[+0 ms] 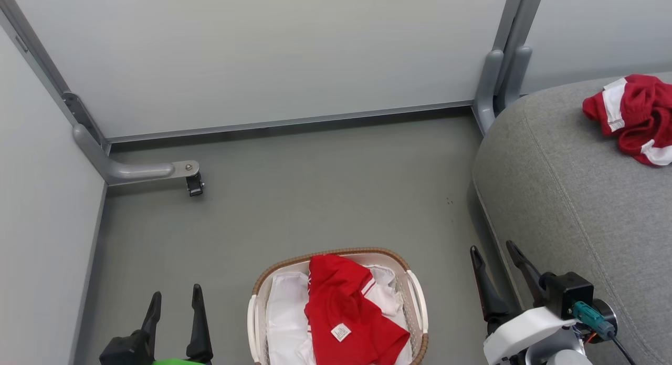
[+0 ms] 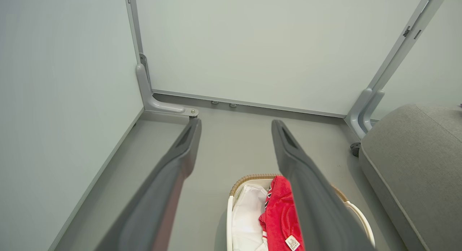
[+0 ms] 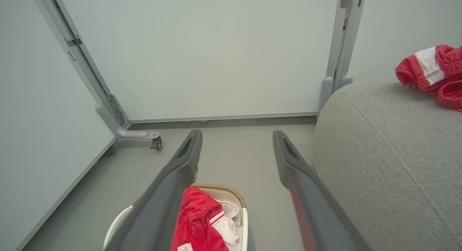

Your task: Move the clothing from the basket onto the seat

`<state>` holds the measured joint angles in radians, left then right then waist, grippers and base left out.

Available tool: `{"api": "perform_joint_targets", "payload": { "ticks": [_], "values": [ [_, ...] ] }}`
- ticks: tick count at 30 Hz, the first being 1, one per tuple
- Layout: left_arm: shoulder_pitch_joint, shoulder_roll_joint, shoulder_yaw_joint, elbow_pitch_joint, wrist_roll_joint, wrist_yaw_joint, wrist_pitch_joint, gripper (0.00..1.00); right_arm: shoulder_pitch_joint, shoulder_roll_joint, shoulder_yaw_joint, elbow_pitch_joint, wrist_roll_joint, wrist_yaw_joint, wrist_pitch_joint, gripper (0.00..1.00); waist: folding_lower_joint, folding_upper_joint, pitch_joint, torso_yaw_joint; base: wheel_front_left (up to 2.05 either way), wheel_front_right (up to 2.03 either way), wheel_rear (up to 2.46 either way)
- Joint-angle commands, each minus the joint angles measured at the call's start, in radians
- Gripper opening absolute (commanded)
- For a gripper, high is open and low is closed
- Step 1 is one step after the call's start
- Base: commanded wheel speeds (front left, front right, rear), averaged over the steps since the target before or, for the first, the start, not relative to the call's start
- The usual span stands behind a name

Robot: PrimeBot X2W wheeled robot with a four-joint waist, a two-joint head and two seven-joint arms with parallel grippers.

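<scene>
Grey floor lies open toward 12 o'clock up to pale panels; the big grey fabric seat borders it at 3 o'clock. The left gripper at 7 and the right gripper at 5 o'clock hover parted, empty. The oval white plastic basket at 6 o'clock holds a red jersey over white cloth; red shorts lie on the seat.

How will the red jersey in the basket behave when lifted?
The red jersey lies crumpled over itself, so it will likely hang limp. Thin fabric suggests light weight. It overlaps the white garment in the basket, so that may drag along.
</scene>
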<state>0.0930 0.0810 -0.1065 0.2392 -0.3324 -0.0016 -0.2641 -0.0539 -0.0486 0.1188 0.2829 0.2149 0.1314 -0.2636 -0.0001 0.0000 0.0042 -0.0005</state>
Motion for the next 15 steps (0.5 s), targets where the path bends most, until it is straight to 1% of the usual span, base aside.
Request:
{"api": "perform_joint_targets", "payload": {
  "ticks": [1, 15],
  "values": [
    [0.007, -0.003, 0.003, 0.007, 0.01, -0.008, 0.0, 1.0, 0.003, -0.004, 0.004, 0.005, 0.006, -0.001, -0.002, 1.0, 0.0001, 0.0, -0.002, -0.001, 0.0, 0.0, 0.0],
    [-0.003, -0.02, 0.024, 0.022, 0.034, -0.032, -0.001, 1.0, -0.003, -0.004, 0.01, 0.012, 0.001, -0.001, -0.002, 1.0, 0.0001, 0.0, 0.0, -0.002, 0.0, 0.0, 0.0]
  ]
}}
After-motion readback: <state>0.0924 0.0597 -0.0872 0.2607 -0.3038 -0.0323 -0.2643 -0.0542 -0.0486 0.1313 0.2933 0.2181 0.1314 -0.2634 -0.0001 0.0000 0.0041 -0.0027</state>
